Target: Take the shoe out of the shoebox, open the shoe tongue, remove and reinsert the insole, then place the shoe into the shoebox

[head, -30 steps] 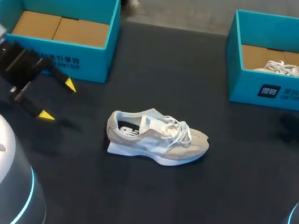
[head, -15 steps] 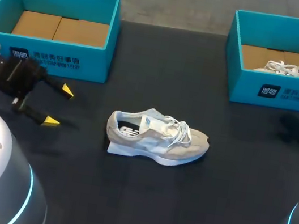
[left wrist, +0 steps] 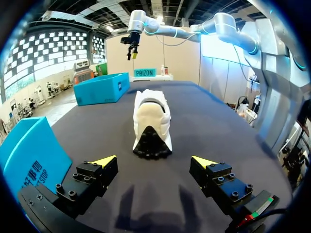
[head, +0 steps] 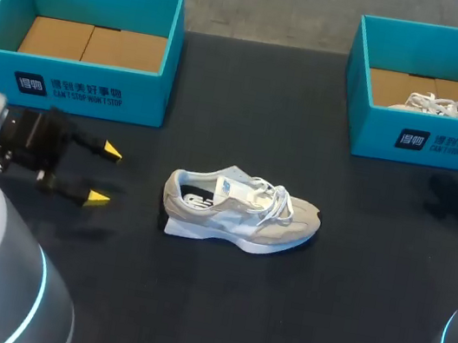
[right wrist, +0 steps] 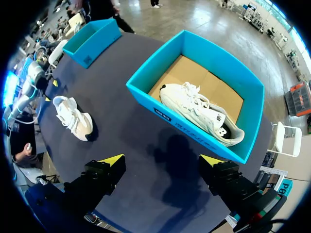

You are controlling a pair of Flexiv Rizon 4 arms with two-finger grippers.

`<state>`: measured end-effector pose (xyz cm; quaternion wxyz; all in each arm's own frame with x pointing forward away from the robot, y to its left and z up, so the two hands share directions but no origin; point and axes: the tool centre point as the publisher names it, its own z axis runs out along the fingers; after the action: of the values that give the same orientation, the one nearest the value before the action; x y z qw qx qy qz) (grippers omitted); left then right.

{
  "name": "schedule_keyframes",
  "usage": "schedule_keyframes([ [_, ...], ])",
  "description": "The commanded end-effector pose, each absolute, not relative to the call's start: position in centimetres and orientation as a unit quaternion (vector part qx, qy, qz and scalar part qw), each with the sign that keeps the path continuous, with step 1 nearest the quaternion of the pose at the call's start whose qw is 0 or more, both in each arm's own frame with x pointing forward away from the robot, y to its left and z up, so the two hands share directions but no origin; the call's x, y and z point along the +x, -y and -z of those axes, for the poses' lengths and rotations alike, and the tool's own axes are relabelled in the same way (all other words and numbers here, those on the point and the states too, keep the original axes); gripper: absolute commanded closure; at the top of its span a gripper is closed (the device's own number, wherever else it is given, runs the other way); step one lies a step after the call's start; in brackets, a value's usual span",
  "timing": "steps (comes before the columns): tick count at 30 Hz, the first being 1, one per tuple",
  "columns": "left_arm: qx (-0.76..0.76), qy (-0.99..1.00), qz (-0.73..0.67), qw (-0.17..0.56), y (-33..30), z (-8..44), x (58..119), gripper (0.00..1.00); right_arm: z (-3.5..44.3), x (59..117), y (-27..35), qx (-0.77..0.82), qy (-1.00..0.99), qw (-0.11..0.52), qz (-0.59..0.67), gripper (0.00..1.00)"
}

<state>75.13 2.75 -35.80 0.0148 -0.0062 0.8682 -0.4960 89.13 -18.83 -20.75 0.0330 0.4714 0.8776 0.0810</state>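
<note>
The empty teal cardboard shoebox point(head: 93, 91) stands just beside the left gripper point(head: 105, 175), whose yellow-tipped fingers are spread wide with nothing held. Straight ahead of it, heel first, the beige-and-white laced sneaker point(head: 240, 213) is set on its sole on the black table point(head: 320, 310), well apart from both boxes. It is judged light, soft in the upper and firmer at heel and sole, so the heel collar is best taken. Open room is left all round it. The right gripper point(right wrist: 162, 160) is held wide open and empty above a second teal shoebox point(right wrist: 170, 121), where another white sneaker point(right wrist: 199, 109) is kept
</note>
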Motion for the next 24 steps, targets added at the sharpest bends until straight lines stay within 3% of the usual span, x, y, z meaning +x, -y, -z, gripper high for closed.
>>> schedule_keyframes([
  [1, -0.012, -0.866, 0.5, 0.028, -2.3, 36.4, 74.9, 0.0, 20.7, 89.2, 18.8, 0.471, -0.878, 0.032, -0.08, 0.0],
  [24, -0.009, -0.875, 0.483, 0.036, -1.0, 37.4, 75.2, 0.0, 20.7, 89.2, 18.8, 0.471, -0.878, 0.032, -0.08, 0.0],
])
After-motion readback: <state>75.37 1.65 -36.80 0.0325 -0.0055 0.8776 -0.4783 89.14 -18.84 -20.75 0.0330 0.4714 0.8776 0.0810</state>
